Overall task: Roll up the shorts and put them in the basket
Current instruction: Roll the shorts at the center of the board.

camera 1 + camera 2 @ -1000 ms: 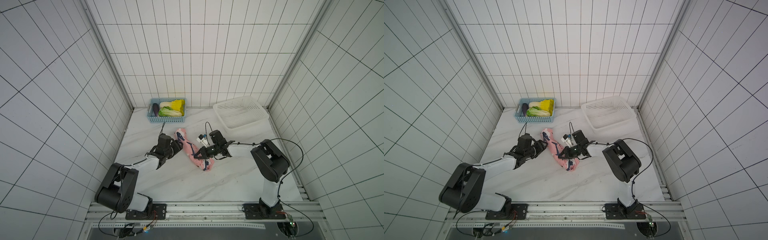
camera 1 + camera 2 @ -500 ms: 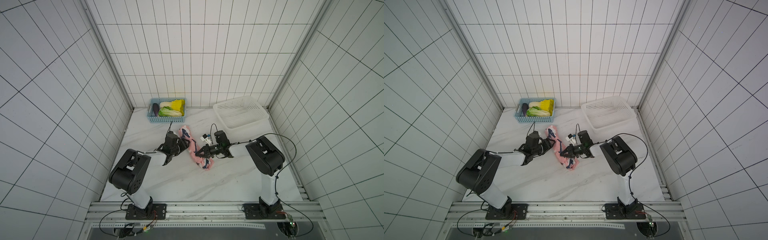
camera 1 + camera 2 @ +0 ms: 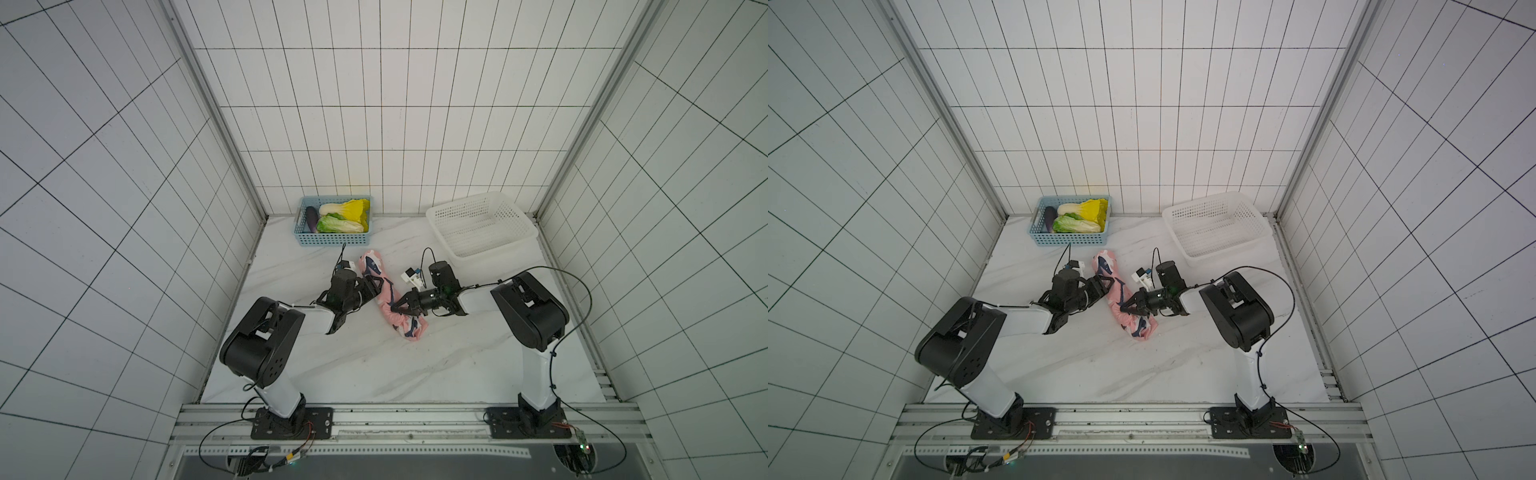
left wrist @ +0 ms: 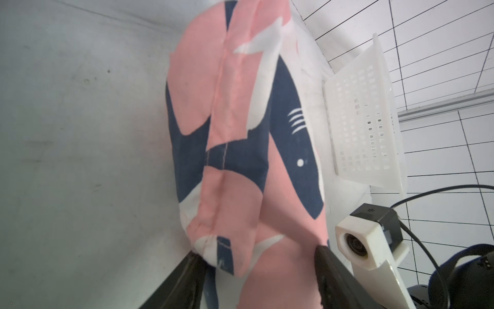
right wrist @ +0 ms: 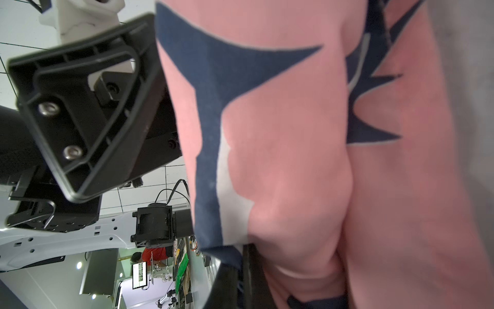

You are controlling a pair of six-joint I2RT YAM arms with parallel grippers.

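Right gripper (image 3: 397, 306) is nipped shut on a fold near the middle of the soft pink fabric shorts printed with navy-and-white sharks (image 3: 385, 291). They lie as a loose sausage-shaped roll on the white marble-look table (image 3: 353, 365), just in front of the light blue plastic basket of vegetables (image 3: 332, 241), slanting away from it.

Over the last second the left gripper (image 3: 374, 289) has stayed at the roll. Its black fingers (image 4: 330, 273) now stand apart, one on each side of the stretch nearer the basket. Whether they press the cloth I cannot tell. The roll itself has hardly shifted.

With both arms now at the garment, the rolling looks largely done and this reads as a tightening or tidying step. The end farthest from the basket looks slacker and more crumpled. My guess is that it could spring open once the right pinch lets go, unless the left jaws close on the bundle first.
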